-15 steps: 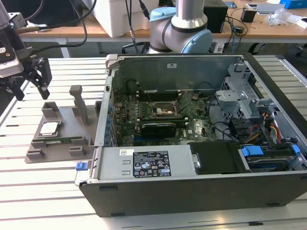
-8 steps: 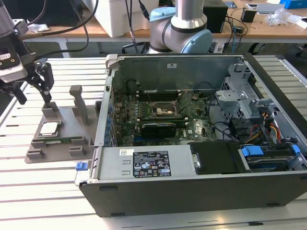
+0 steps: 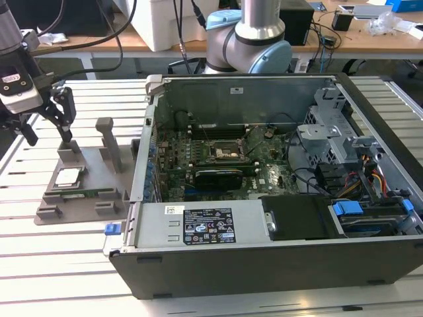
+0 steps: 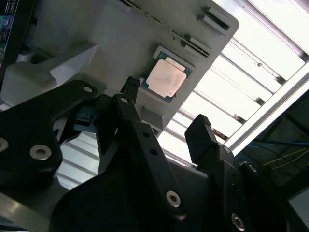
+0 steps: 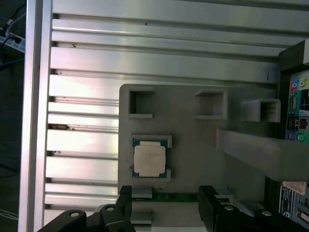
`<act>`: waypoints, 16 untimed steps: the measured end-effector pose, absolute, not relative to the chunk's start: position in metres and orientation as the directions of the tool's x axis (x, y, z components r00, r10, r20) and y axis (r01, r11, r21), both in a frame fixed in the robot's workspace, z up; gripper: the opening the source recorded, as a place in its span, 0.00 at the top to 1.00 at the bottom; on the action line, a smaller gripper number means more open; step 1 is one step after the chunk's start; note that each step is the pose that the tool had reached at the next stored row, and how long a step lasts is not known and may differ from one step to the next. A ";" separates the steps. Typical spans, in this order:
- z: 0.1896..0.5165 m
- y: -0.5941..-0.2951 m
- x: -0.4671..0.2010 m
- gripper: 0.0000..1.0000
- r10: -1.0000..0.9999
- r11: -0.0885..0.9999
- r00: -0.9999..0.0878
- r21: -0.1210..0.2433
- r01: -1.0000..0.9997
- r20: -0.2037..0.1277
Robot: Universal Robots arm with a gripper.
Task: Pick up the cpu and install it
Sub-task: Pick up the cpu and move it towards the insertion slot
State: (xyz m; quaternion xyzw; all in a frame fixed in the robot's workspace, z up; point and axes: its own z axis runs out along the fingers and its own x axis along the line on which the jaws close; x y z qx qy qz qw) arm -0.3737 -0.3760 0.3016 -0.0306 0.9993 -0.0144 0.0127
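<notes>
Slatted aluminium table (image 3: 66, 264) runs under everything, its pale ribs reaching the near edge of the exterior view. Wooden desks (image 3: 370, 33) strewn with cables and small boxes stand behind it.

Largest on the table is an open computer case (image 3: 218, 228) lying on its side. Its green motherboard (image 3: 198, 178) is exposed and a black socket with a metal frame (image 3: 221, 153) sits near the board's middle. The arm's grey and blue joint (image 3: 254, 39) rises behind the case.

At the exterior view's left, just beside the case, sits a grey fixture (image 3: 79, 205) with one upright post (image 3: 109, 142).

The gripper (image 3: 49, 139) hangs over this fixture with its 2 black fingers spread wide and nothing between them.

The cpu (image 3: 68, 176) lies flat in a square recess of the fixture, silver top up, apart from both fingers. Both wrist views show it beyond the fingertips (image 5: 149, 160) (image 4: 166, 77).

A green memory stick (image 5: 176, 197) lies in a slot near the cpu, its ends held in the fixture's holders. In the first wrist view a post crosses part of the fixture, and the case is cut off at the frame's edge.
</notes>
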 end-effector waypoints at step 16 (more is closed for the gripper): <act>0.293 -0.376 -0.374 0.34 -0.062 0.998 -0.998 -0.030 -0.061 -0.025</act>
